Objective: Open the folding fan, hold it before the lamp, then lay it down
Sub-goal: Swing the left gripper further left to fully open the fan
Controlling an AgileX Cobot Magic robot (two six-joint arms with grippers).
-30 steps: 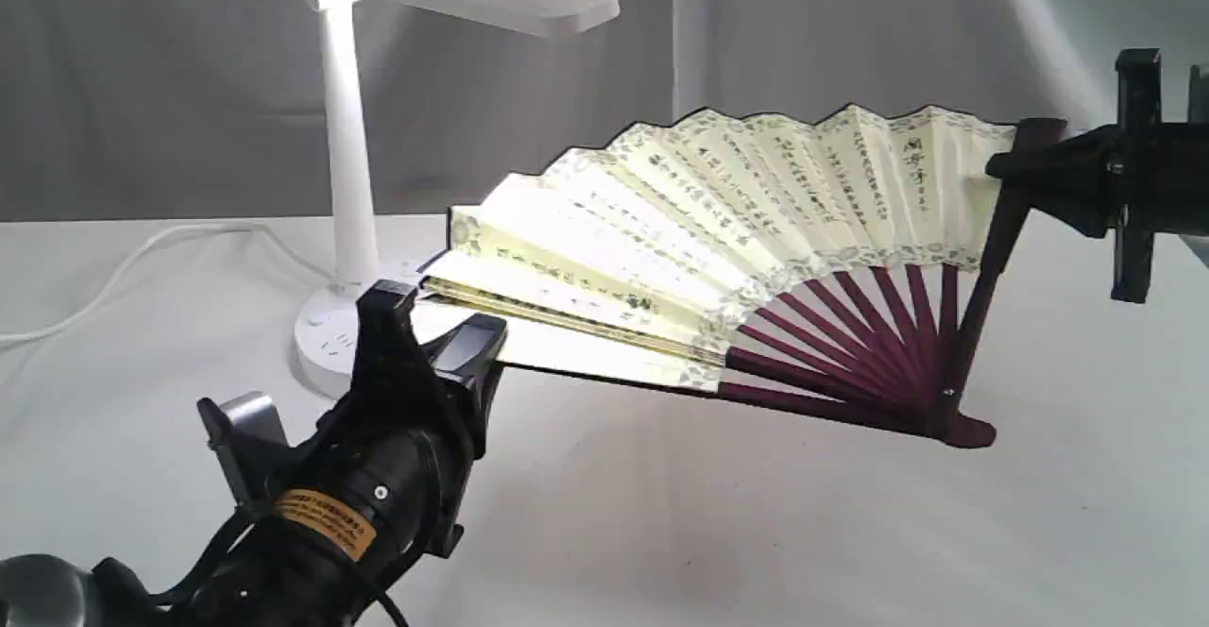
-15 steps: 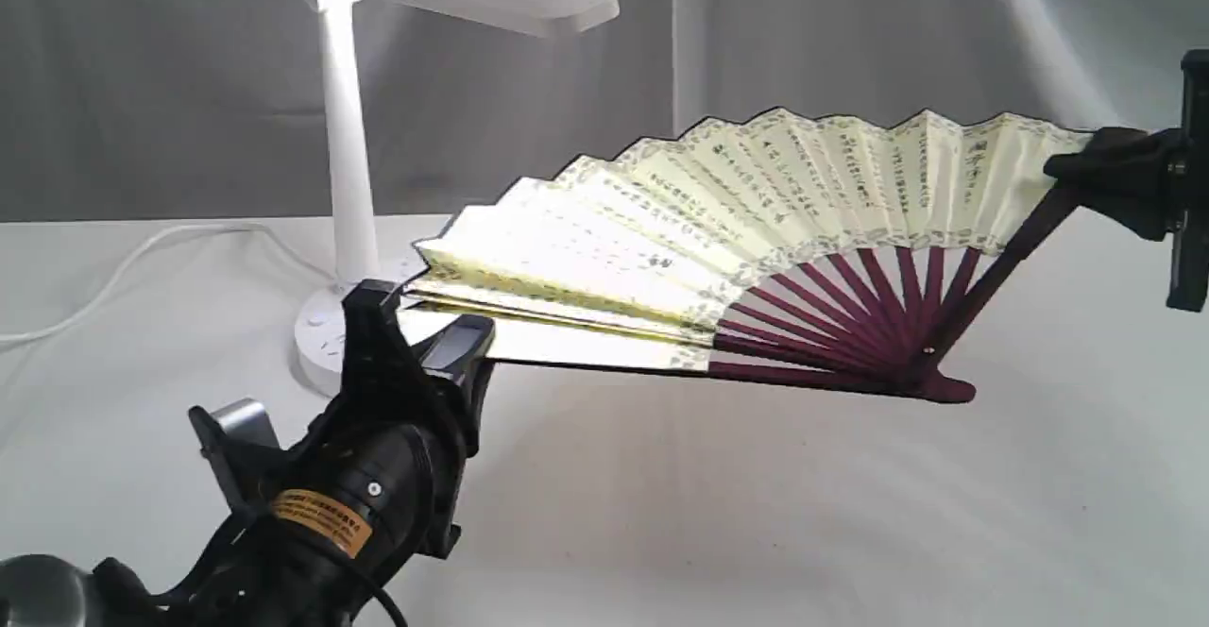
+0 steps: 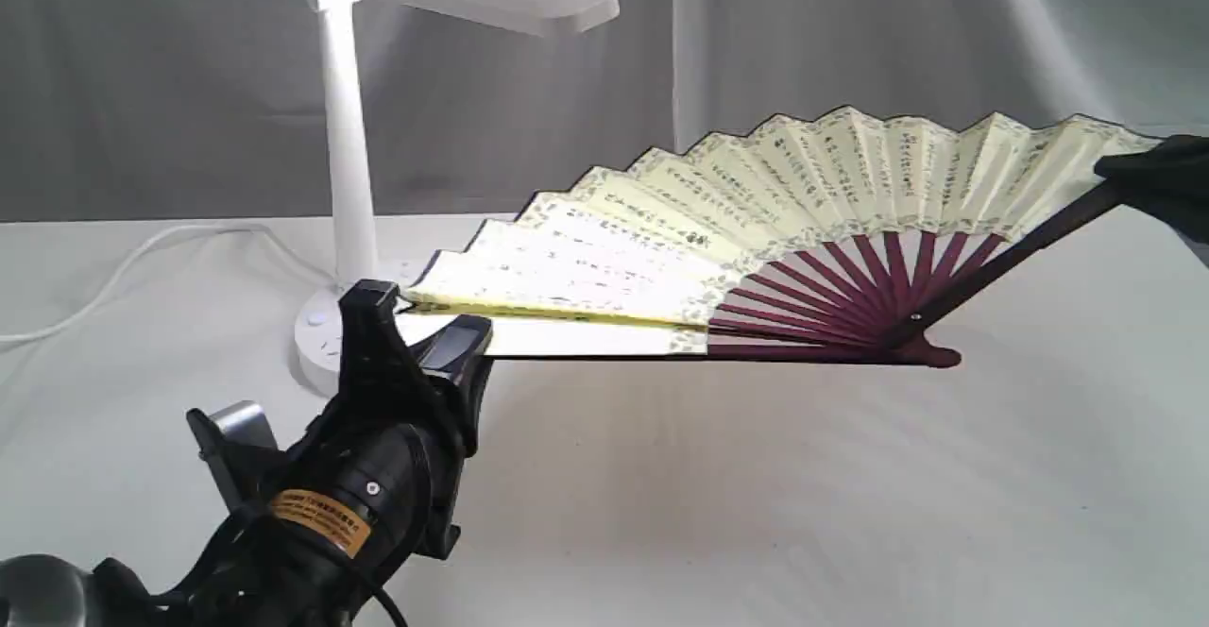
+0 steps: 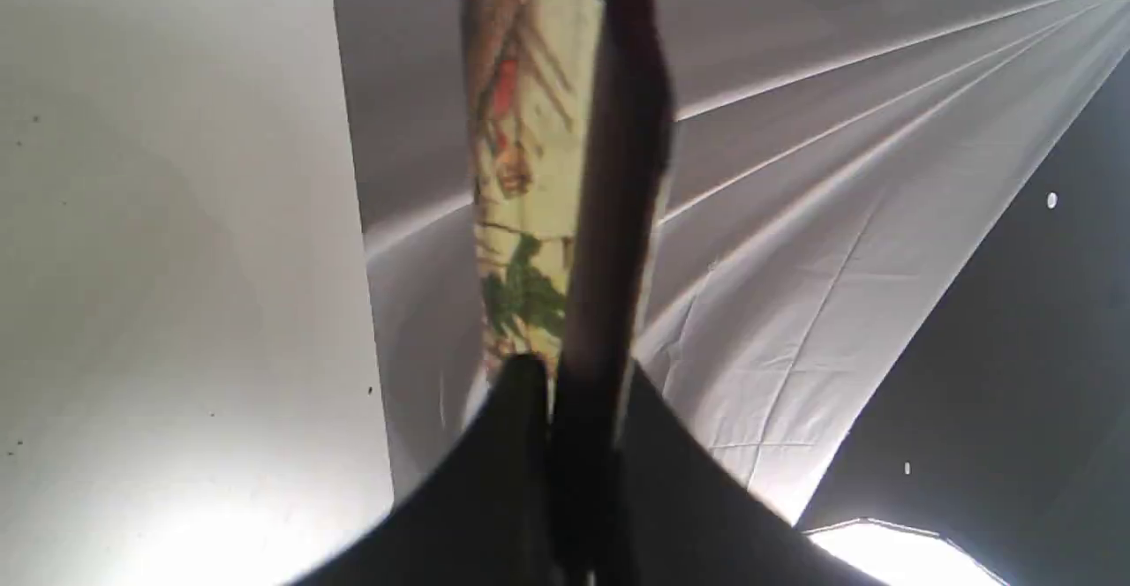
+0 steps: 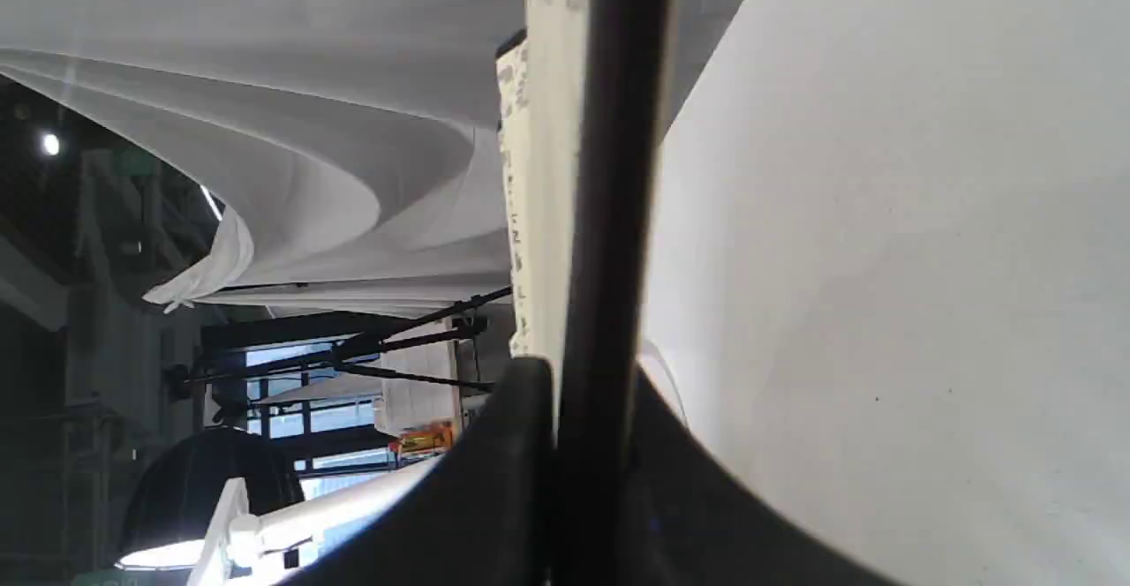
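The folding fan (image 3: 756, 221) is spread wide above the table, cream pleats with black calligraphy and maroon ribs meeting at a pivot low on the right. My left gripper (image 3: 430, 320) is shut on the fan's left guard, seen edge-on as the fan (image 4: 609, 215) in the left wrist view. At the right edge my right gripper (image 3: 1148, 178) is shut on the other guard, which is the dark bar of the fan (image 5: 609, 171) in the right wrist view. The white lamp (image 3: 345, 136) stands behind the fan's left end, lit, its bar head overhead.
A white cloth covers the table (image 3: 756, 514) and grey drapes hang behind. The lamp's cord (image 3: 123, 273) trails off to the left across the cloth. The lamp's round base sits just behind my left gripper.
The right gripper has swung its guard outward and down to the right, spreading the fan wider. The pivot has risen off the cloth. My left gripper has barely moved.
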